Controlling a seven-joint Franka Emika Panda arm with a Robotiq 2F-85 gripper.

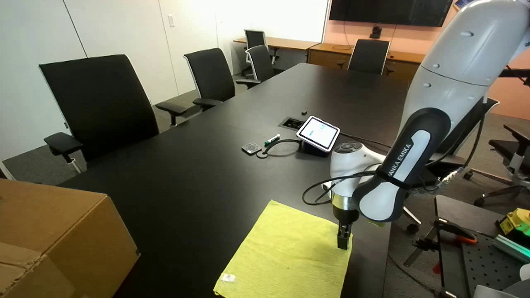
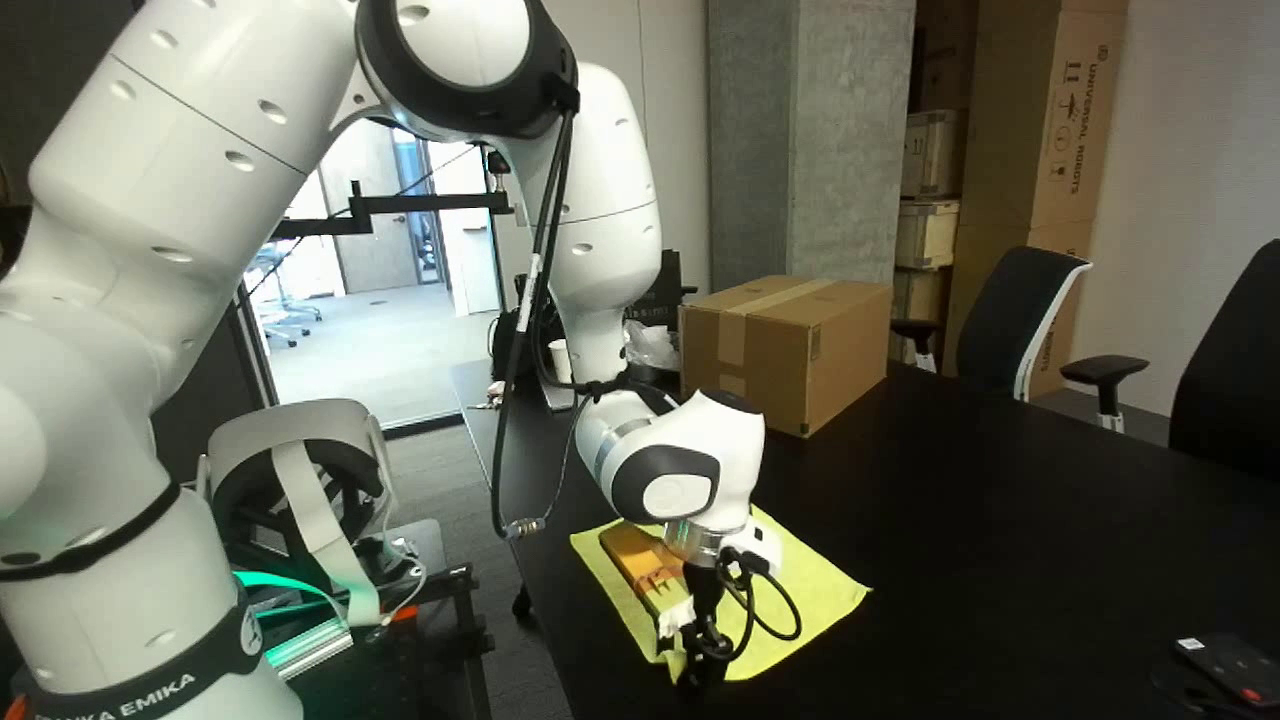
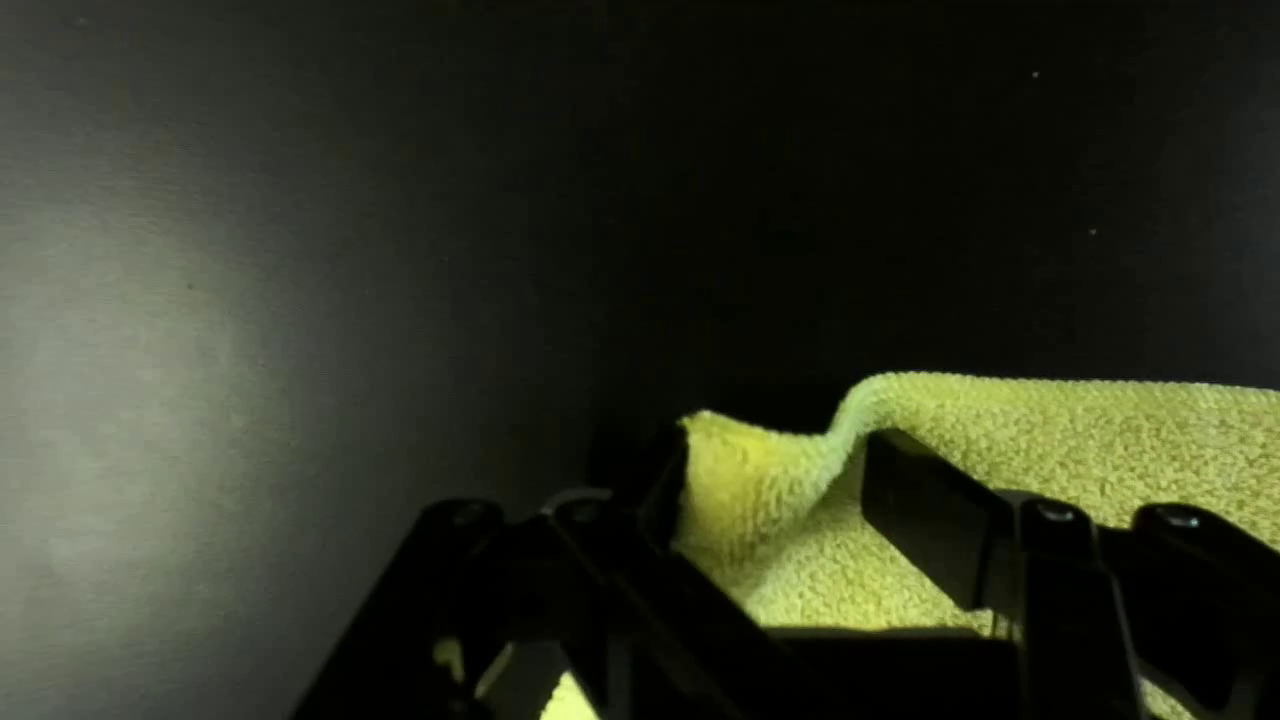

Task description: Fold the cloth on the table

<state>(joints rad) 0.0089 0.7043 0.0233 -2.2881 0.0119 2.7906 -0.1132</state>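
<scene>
The yellow-green cloth lies spread on the black table, with a small white tag at one corner. In an exterior view it is partly hidden behind my arm. My gripper points down at one corner of the cloth, low at the table. In the wrist view, the fingers stand apart, with the cloth corner bunched up between them. The cloth wrinkles against both fingers, and a gap shows between the fingertips. The rest of the cloth runs flat to the right.
A cardboard box stands on the table beside the cloth. A tablet, a green marker and a small pad lie farther along. An orange-yellow block shows beside the wrist; its support is unclear. Office chairs line the table.
</scene>
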